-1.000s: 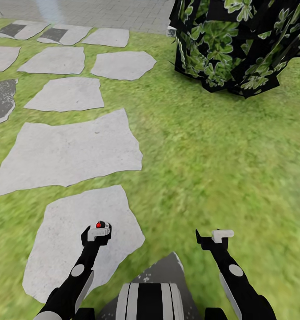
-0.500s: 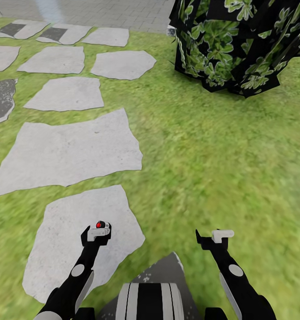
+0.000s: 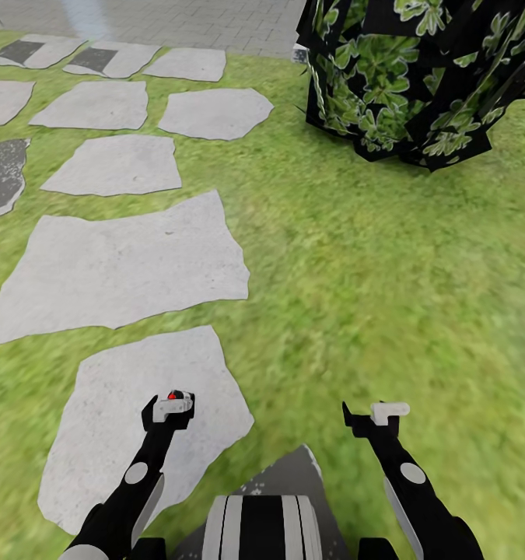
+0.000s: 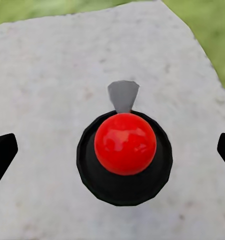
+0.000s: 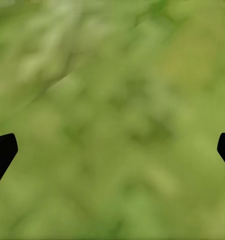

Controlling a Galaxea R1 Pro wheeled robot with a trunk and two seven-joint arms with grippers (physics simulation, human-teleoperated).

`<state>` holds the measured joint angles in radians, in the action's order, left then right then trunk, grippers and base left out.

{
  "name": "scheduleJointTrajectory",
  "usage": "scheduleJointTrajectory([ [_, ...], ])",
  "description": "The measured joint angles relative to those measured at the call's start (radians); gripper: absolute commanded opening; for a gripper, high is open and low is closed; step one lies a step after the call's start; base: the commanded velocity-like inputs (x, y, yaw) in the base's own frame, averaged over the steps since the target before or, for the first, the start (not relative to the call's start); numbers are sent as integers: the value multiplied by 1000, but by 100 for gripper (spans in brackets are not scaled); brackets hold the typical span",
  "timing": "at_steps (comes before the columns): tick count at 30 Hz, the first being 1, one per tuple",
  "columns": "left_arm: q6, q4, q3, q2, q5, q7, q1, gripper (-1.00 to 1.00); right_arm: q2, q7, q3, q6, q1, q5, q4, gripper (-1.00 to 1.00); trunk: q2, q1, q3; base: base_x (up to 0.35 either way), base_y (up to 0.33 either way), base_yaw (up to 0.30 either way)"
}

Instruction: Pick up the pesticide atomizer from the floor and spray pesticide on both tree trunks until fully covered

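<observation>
Directly below the left gripper (image 4: 112, 150), on a grey paving stone (image 3: 106, 435), stands the pesticide atomizer (image 4: 125, 157), seen end-on in the left wrist view as a dark round body with a glossy red knob and a short grey nozzle. The left fingertips (image 4: 3, 152) show as dark wedges well apart on either side of the atomizer, so the jaws stand wide with the bottle between them and not touching it. In the head view the left gripper (image 3: 169, 407) points straight down over the same stone, with the atomizer's red spot (image 3: 173, 395) visible at its tip.

The step in hand is judged to be the pick-up, with the gripper centred over the bottle but the grasp not yet made. The next move calls for lowering until the fingers bracket the dark body, then closing on it below the knob; a slight offset could tip so small a bottle.

Beside the stone, over the grass (image 3: 371, 295), the right gripper (image 3: 375, 412) hangs at about the same height as the left, forearm extended forward. Its fingertips (image 5: 2, 152) sit at the frame edges over blurred green, jaws wide and empty.

Beyond the stone and to the right stands a dark leafy shrub (image 3: 418, 78); no tree trunk is in view.
</observation>
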<state>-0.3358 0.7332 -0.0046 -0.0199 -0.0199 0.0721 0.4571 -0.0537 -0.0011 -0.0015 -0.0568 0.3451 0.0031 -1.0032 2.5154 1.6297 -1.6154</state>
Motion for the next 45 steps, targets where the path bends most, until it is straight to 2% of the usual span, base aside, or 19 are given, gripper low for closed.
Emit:
scheduleJointTrajectory([
  [12,0,0,0,0,0,0,0,100,0,1,0,0,0,0,0,100,0,0,0,0,0,0],
  [13,0,0,0,0,0,0,0,-100,0,1,0,0,0,0,0,100,0,0,0,0,0,0],
  [45,-1,-13,-3,-1,-7,-11,0,-100,0,1,0,0,0,0,0,100,0,0,0,0,0,0],
])
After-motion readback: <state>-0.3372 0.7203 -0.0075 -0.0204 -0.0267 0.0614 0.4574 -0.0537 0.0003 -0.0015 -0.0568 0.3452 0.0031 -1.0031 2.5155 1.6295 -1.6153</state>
